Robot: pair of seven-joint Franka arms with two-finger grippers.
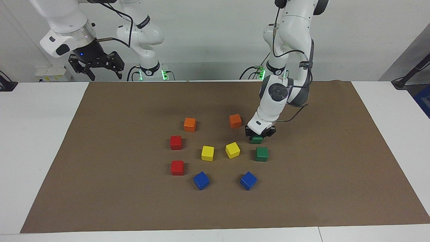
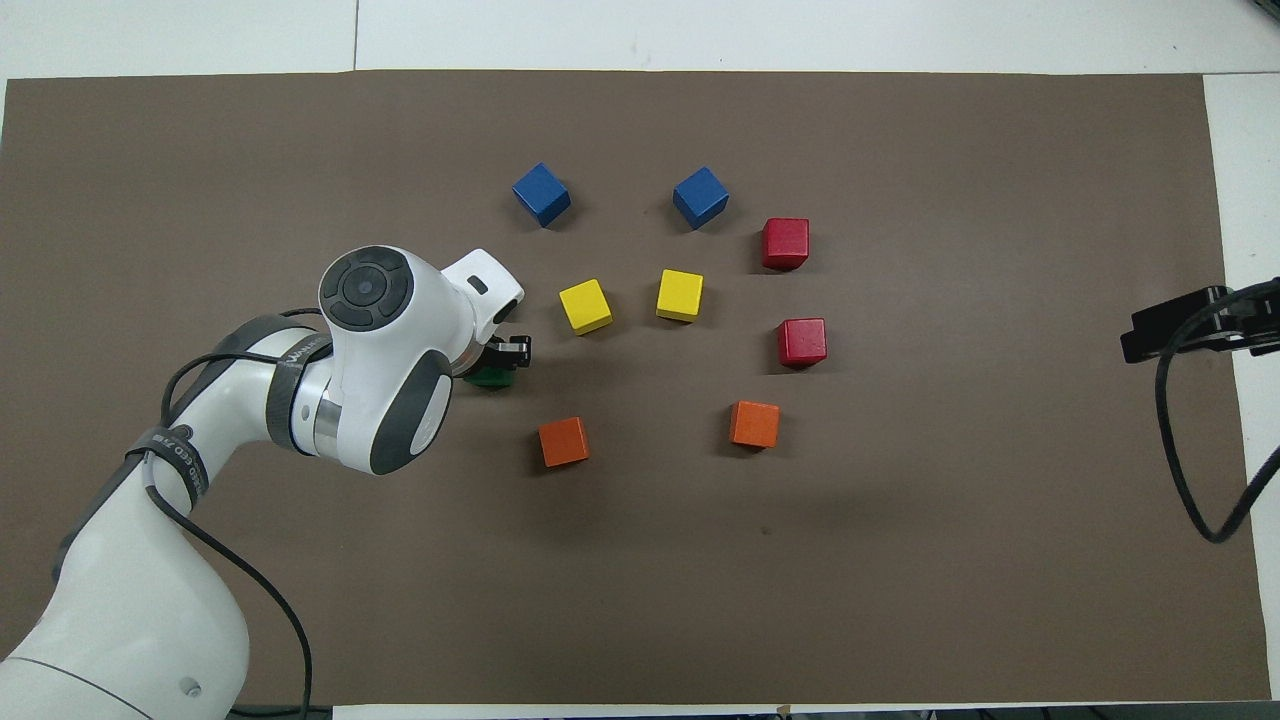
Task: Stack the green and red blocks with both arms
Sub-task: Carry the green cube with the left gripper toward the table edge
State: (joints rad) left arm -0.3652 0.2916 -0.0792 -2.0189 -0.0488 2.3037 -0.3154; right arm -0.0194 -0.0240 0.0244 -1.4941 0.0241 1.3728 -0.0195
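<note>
My left gripper [image 1: 257,135] [image 2: 493,362] is down at the mat, shut on a dark green block [image 1: 257,139] [image 2: 490,378] that sits on the brown mat. A second green block [image 1: 261,154] lies just farther from the robots; in the overhead view the left wrist hides it. Two red blocks [image 1: 175,142] [image 1: 177,167] [image 2: 802,342] [image 2: 785,243] lie toward the right arm's end of the table. My right gripper [image 1: 97,68] [image 2: 1170,330] waits open, raised over the right edge of the mat [image 1: 336,168].
Two orange cubes [image 1: 189,124] [image 1: 235,120] lie nearer to the robots than the other cubes. Two yellow cubes [image 1: 207,153] [image 1: 232,150] sit in the middle. Two blue cubes [image 1: 201,180] [image 1: 248,180] lie farthest out.
</note>
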